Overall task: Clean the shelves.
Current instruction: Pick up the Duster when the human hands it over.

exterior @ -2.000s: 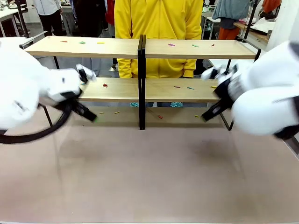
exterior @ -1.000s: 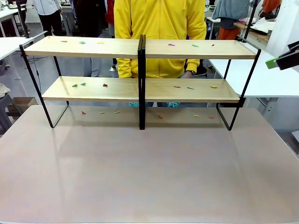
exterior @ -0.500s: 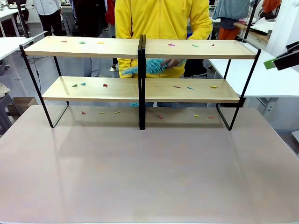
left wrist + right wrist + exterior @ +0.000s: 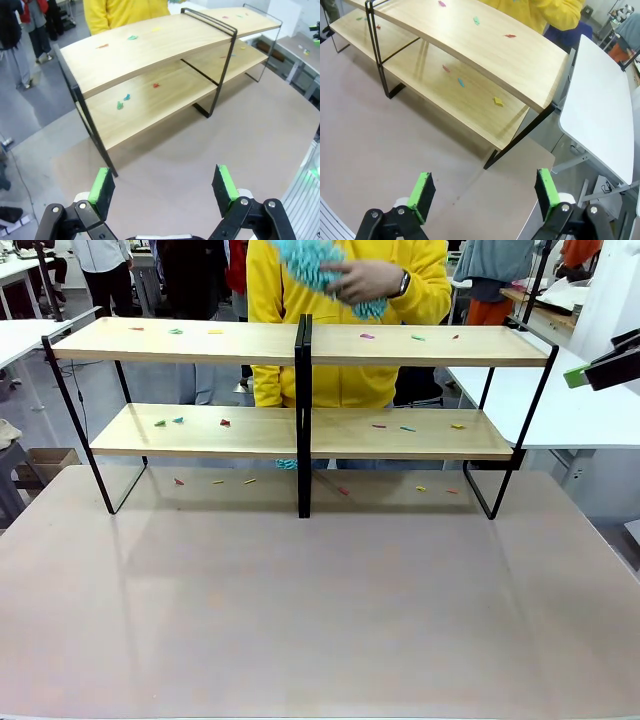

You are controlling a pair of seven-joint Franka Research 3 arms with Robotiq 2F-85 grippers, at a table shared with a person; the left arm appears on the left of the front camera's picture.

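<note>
A matte pinkish-brown worktop [image 4: 320, 610] stretches across the foreground. At its far side stands a person in a yellow top [image 4: 340, 375], a dark watch [image 4: 403, 283] on one wrist. A white table [image 4: 590, 415] sits to the right, another [image 4: 20, 335] at the left edge, with a cardboard box [image 4: 45, 462] on the floor near it. A bystander [image 4: 105, 280] stands farther back.

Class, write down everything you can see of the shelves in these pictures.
The shelves are a wide two-tier rack: two long light-wood boards in a thin black metal frame, with a central black post. It stands upright on the table, near its far edge. Small coloured scraps lie scattered on both boards and on the table beneath. A person's hand holds a teal duster above the top board, apparently clear of it.
</note>
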